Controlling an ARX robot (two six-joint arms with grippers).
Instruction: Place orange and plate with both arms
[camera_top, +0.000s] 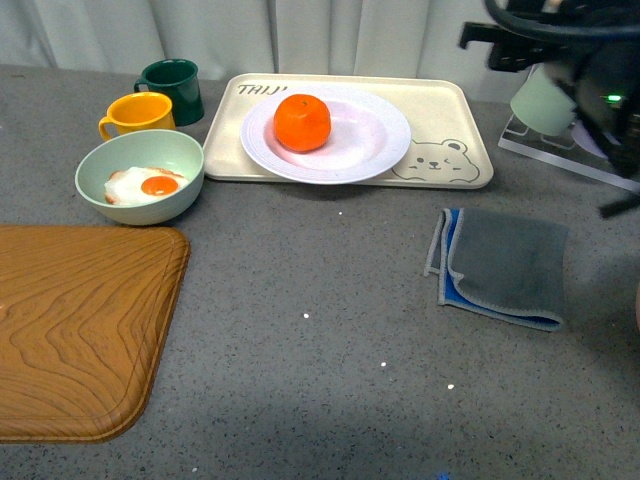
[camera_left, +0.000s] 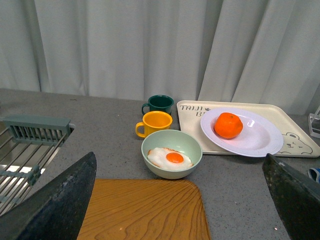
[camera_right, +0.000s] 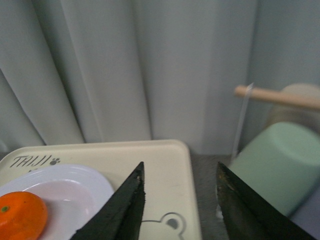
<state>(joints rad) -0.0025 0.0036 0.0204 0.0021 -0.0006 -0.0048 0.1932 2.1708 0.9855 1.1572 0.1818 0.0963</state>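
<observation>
Wooden board (camera_top: 80, 320) lies nearest. Left gripper (camera_left: 179, 162) and right gripper (camera_right: 180, 172) both hang with jaws apart, empty, probably because farther back the orange (camera_top: 302, 122) already sits in the plate (camera_top: 385, 150), itself on the bear tray (camera_top: 465, 110).

Counter (camera_top: 330, 330) open between board (camera_top: 70, 320) and cloth (camera_top: 510, 265); yellow mug (camera_top: 140, 113), bowl (camera_top: 150, 212) crowd plate's (camera_top: 385, 140) left.

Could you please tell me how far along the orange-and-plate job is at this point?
Done, by the look of it: the orange sits on the plate, and the plate rests on the bear tray. In hand: nothing; the left pincer and right pincer are both open and empty. Left: probably nothing beyond parking the arms.
</observation>
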